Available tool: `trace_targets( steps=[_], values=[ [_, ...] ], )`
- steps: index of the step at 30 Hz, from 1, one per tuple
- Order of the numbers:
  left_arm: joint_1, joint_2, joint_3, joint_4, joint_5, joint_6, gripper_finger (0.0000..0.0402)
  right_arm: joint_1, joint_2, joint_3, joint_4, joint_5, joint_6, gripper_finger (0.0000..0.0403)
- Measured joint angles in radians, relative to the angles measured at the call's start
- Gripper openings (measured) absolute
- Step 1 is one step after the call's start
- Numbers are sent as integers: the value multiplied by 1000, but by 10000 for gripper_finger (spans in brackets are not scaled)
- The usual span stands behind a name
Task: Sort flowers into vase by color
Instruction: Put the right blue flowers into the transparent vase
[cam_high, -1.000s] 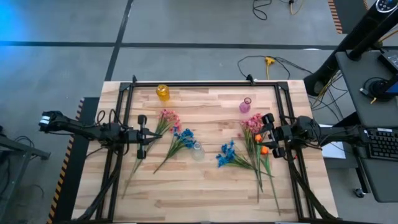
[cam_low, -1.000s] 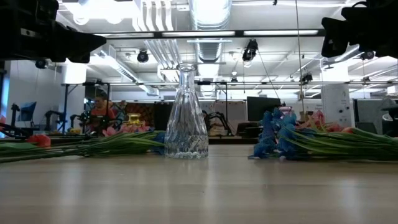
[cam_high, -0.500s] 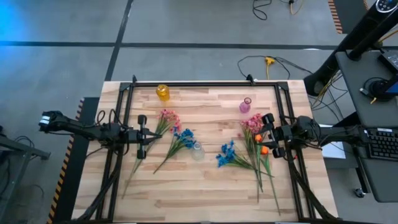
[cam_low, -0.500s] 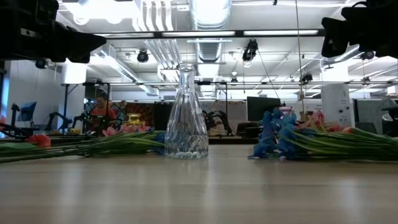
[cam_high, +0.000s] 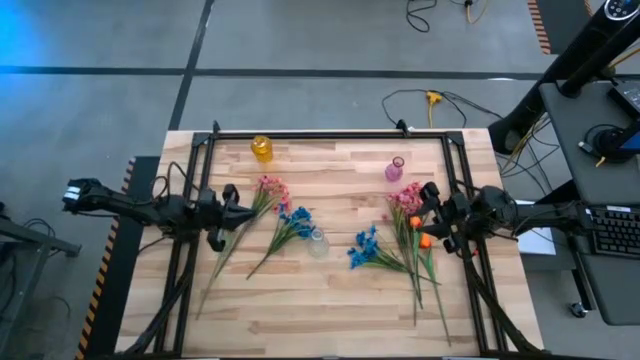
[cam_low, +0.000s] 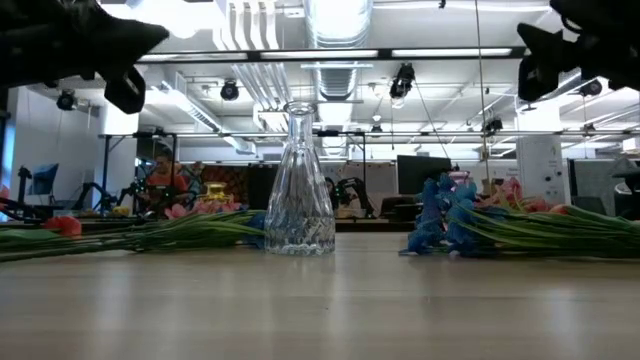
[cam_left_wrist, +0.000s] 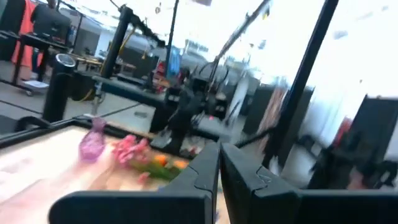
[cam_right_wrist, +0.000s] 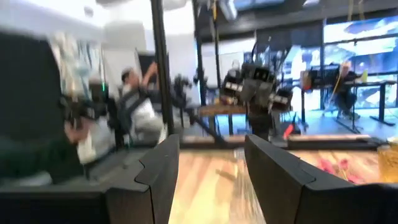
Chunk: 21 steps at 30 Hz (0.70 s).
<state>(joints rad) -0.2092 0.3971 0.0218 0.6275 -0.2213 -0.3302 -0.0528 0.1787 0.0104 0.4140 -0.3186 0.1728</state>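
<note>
On the table (cam_high: 330, 310) we see flowers (cam_high: 283, 222) in two loose heaps, one at nine o'clock of the clear vase (cam_high: 318, 242) and one at three o'clock. We judge them light, limp and easily crushed at the blossoms, so we would pinch low on a thin green stalk. Our left gripper (cam_high: 221, 214), fingers nearly closed on nothing, sits at nine o'clock of the left heap. Our right gripper (cam_high: 432, 214), fingers apart and empty, hovers high over the right heap.
</note>
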Motion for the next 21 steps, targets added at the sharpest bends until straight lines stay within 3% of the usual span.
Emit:
trace_targets(
  steps=[10,14,21],
  values=[
    [2,1,0,63,-35,-17,0,0,84,95,8,188,202,176],
    [2,1,0,121,-43,20,0,0,177,188,-171,189,233,176],
    [2,17,0,100,-90,41,0,0,319,401,-635,188,283,176]
  ],
)
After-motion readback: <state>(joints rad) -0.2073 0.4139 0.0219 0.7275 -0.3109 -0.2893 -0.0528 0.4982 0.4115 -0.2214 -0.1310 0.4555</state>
